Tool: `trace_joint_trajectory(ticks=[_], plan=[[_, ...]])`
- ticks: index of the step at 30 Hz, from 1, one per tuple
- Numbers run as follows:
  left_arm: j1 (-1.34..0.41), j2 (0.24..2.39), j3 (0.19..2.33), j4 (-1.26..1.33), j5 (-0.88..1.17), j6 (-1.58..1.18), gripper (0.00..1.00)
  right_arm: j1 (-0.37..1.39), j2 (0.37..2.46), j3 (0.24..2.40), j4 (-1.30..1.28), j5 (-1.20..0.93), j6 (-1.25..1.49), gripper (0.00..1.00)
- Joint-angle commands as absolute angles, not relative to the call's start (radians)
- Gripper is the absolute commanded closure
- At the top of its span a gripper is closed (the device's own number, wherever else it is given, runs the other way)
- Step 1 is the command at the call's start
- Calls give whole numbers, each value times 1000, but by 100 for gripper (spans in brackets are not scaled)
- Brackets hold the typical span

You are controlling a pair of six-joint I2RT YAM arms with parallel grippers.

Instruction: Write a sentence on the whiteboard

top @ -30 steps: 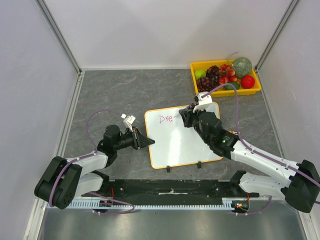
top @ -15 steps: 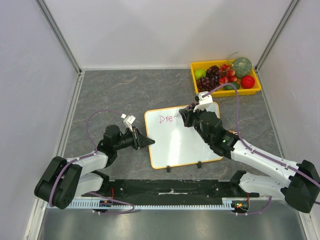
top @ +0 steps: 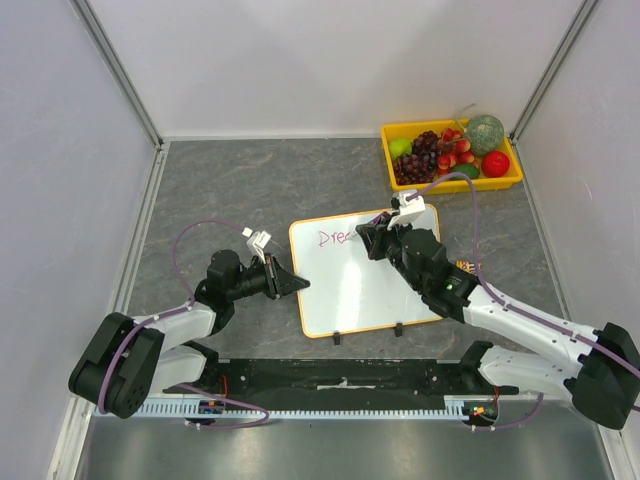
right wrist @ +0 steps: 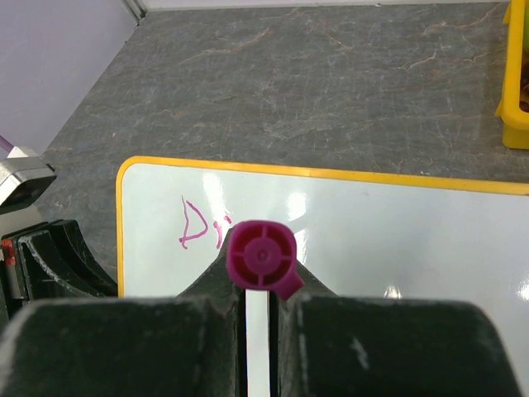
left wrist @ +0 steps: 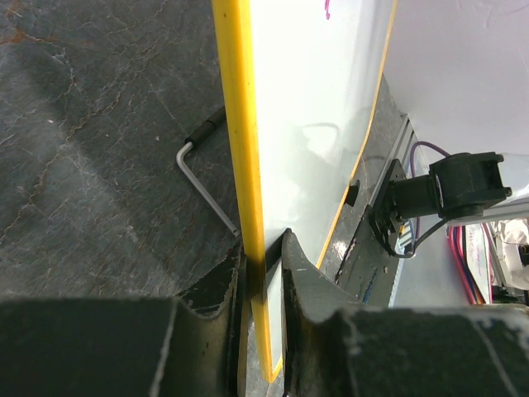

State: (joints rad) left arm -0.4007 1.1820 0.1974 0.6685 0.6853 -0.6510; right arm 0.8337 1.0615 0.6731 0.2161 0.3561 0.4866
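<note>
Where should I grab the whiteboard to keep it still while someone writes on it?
Pinch the whiteboard by its thin left edge, coming in from the left, a finger on each face. The board is flat and thin, so an edge fits between fingers. The left gripper holds it there, away from the right gripper and its pink marker.

The left arm (top: 178, 323) and right arm (top: 525, 322) have white links and chunky black joints, each trailing a purple cable (top: 205, 223). The left gripper (top: 302, 284) and right gripper (top: 366, 236) are scuffed black.
</note>
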Motion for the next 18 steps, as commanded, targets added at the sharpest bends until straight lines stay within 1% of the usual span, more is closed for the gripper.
trace_joint_trajectory(ticks=[1, 18], plan=[[-403, 1198, 202, 612, 635, -563, 98, 828, 1035, 641, 210, 356, 502, 100], [-405, 1200, 202, 614, 635, -563, 98, 824, 1052, 696, 213, 446, 486, 100]])
